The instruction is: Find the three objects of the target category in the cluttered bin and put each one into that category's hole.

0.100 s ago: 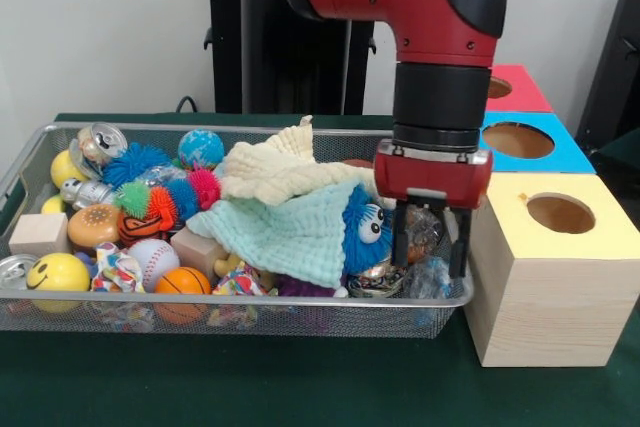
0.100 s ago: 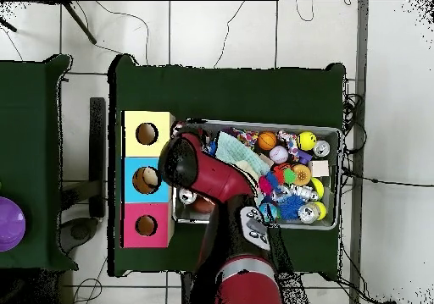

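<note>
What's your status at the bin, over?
Gripper open, fingers down in the bin's end nearest the boxes, holding nothing. Crinkly wrappers beneath. Green cloth and cream cloth cover the middle.

**Red-and-black arm**

The robot arm [image 1: 440, 7] wore glossy red shells with black joint caps. A black cylindrical wrist met a silver collar above a red block, from which the gripper [image 1: 431, 242] extended two dark jaws.

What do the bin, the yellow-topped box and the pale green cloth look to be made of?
Bin: metal wire mesh, silvery, see-through weave. Yellow-topped box: pale unfinished wood, grain showing on its sides, top painted matte. Pale green cloth: soft woven fabric, probably cotton, with a waffle-like texture and limp folds.
</note>
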